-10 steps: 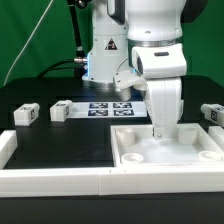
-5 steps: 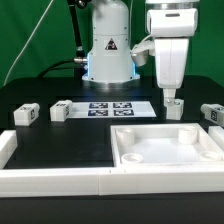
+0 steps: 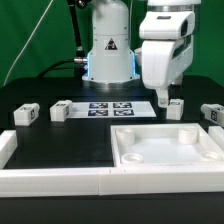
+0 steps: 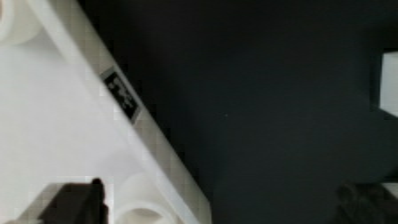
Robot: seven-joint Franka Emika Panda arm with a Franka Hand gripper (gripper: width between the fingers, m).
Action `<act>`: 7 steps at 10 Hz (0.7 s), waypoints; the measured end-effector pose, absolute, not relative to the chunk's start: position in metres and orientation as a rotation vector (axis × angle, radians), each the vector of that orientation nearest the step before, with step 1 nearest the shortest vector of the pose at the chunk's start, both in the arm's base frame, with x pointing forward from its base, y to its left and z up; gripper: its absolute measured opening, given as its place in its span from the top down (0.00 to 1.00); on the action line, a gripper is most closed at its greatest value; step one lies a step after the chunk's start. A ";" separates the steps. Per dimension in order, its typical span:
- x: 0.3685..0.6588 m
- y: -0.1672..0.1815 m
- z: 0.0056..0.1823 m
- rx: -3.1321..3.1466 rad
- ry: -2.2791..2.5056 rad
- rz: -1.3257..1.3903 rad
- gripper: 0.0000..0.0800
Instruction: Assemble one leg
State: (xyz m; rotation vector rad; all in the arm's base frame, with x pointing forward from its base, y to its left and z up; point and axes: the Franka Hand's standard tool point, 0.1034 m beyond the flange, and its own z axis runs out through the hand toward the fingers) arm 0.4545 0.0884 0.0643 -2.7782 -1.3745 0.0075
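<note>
leg (image 3: 176, 108) sits near the empty, spread-fingered hand (image 3: 163, 101).

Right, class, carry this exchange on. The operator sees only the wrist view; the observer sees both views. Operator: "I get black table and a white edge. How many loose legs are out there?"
Observer: Four. Two lie to the exterior view's left of the marker board: the far-left leg and the second leg.
Operator: And the other two?
Observer: The third leg sits just past the board's right end. The fourth leg lies at the exterior view's far right.
Operator: Where are my jaws?
Observer: They hang close beside the third leg, on its left in the exterior view, beyond the far rim of the tabletop.
</note>
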 end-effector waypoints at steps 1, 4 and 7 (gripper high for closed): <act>0.446 0.102 0.063 -2.890 -1.112 -0.001 0.19; 0.434 0.156 0.059 -2.990 -0.774 0.014 0.19; 0.432 0.186 0.052 -2.982 -0.784 0.076 0.19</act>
